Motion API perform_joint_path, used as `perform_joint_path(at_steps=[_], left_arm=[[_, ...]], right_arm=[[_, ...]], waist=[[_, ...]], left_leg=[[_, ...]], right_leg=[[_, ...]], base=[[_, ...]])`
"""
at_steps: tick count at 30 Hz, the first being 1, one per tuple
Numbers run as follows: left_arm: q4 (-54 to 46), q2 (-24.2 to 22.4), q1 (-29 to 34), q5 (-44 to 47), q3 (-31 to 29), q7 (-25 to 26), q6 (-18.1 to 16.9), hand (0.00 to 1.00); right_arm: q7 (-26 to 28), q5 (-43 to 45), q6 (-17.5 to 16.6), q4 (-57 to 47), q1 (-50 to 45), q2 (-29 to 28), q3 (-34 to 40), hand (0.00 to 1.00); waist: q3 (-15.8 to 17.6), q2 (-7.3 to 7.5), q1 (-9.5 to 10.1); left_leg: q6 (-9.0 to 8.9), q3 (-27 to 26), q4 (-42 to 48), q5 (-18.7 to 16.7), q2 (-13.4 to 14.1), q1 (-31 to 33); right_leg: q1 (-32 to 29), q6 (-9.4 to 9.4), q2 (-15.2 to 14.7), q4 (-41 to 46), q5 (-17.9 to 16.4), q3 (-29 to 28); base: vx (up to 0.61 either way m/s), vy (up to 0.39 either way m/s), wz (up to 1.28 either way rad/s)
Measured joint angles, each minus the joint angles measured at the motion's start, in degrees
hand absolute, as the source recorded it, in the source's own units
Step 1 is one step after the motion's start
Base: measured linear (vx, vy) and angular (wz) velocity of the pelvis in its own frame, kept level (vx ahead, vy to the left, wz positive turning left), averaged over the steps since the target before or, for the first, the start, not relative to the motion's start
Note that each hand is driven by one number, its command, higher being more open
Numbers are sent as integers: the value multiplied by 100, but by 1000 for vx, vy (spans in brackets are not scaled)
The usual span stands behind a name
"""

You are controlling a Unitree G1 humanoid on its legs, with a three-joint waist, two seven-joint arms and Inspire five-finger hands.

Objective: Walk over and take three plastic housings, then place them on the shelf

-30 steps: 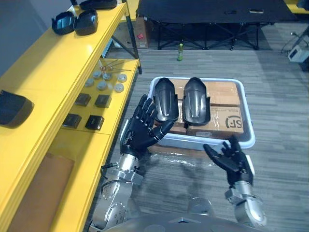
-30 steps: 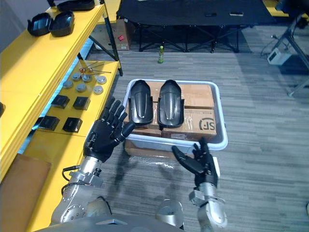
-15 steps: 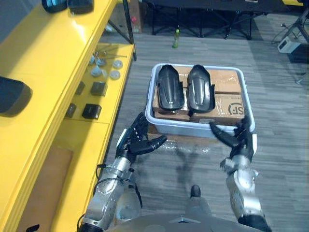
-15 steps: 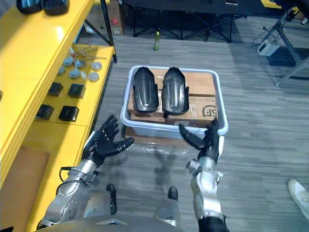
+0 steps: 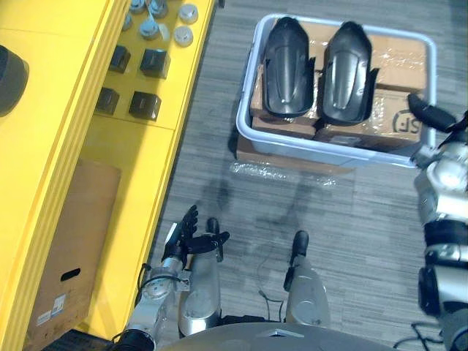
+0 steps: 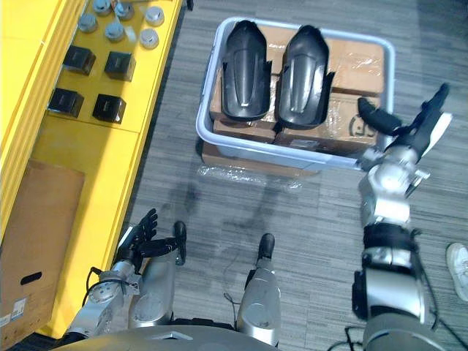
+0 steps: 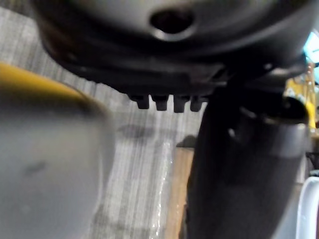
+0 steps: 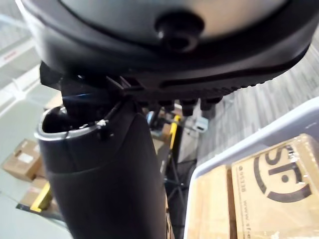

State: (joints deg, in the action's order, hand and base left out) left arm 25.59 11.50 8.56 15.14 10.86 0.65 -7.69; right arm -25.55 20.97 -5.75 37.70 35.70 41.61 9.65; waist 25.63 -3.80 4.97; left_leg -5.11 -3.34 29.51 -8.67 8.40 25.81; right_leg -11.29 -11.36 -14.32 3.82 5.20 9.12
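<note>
Two black plastic housings (image 5: 287,67) (image 5: 346,63) lie side by side on cardboard boxes inside a pale bin (image 5: 245,124) on the floor ahead. A third black housing (image 5: 11,69) rests on top of the yellow shelf (image 5: 66,146) at the left. My right hand (image 6: 409,131) hovers by the bin's near right corner, open with straight fingers, holding nothing. In the right wrist view the bin's rim (image 8: 239,149) and a carton (image 8: 269,184) lie just past that hand. My left hand (image 5: 186,238) hangs low beside the shelf's front, fingers spread and empty.
On the shelf's lower level lie small black boxes (image 5: 144,106) and metal discs (image 5: 157,11). A brown cardboard box (image 5: 73,248) stands under the shelf at the lower left. A person's white shoe (image 6: 459,270) shows at the right edge.
The camera has tipped down and closer to the bin. My left hand has dropped low and back by the shelf. My right hand has moved to the bin's right corner.
</note>
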Motion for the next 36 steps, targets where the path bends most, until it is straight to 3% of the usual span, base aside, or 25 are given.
perform_joint_path(at_steps=[5,6,14,20,27,30,33,36], left_arm=[[350,-115,-15,12,9,-15,-138,100],[394,-191,-48,100,14,-32,-216,100],[702,-257,-253,431,275,-96,-504,100],[828,-268,-305,765,400,-114,-608,100],[1095,-397,-417,966,510,-124,-616,100],[1104,-432,-424,1031,509,-133,-722,100],[1113,-434,-424,1026,507,-132,-743,100],[1130,-435,-423,1019,475,-126,-784,100]], right_arm=[[-4,26,228,522,725,675,-254,100],[-18,25,405,870,1079,927,-385,100],[17,25,1012,1903,1905,1569,-1024,100],[100,29,1331,2166,2130,1865,-1325,100],[120,20,1392,2246,2282,1956,-1716,100],[116,12,1411,2246,2296,1956,-1770,100],[30,11,1369,2242,2310,1957,-1803,100],[-304,0,1036,2121,2361,1977,-1779,100]], waist=[[177,-252,135],[284,-377,148],[373,-660,292],[319,-742,445],[158,-975,629],[151,-985,749],[150,-987,749],[151,-984,734]], left_leg=[[31,84,33,30,-31,192],[48,125,32,49,-88,209],[88,175,136,90,-181,617],[91,210,202,100,-202,831],[45,390,348,64,-300,1132],[47,440,375,68,-303,1184],[68,507,412,80,-302,1179],[68,516,449,80,-293,1148]], right_leg=[[-246,0,-32,247,-1,167],[-270,2,-81,321,-6,214],[-650,-1,-174,411,-7,317],[-897,-7,-200,529,-12,317],[-1123,-34,-273,736,-86,415],[-1208,-20,-279,890,-164,433],[-1197,-8,-276,1000,-226,484],[-1199,20,-277,1106,-265,483]], base=[[-29,6,9],[-39,19,15],[-26,4,3],[0,0,0],[-29,-12,8],[-27,-38,6],[-1,-36,9],[1,-25,2]])
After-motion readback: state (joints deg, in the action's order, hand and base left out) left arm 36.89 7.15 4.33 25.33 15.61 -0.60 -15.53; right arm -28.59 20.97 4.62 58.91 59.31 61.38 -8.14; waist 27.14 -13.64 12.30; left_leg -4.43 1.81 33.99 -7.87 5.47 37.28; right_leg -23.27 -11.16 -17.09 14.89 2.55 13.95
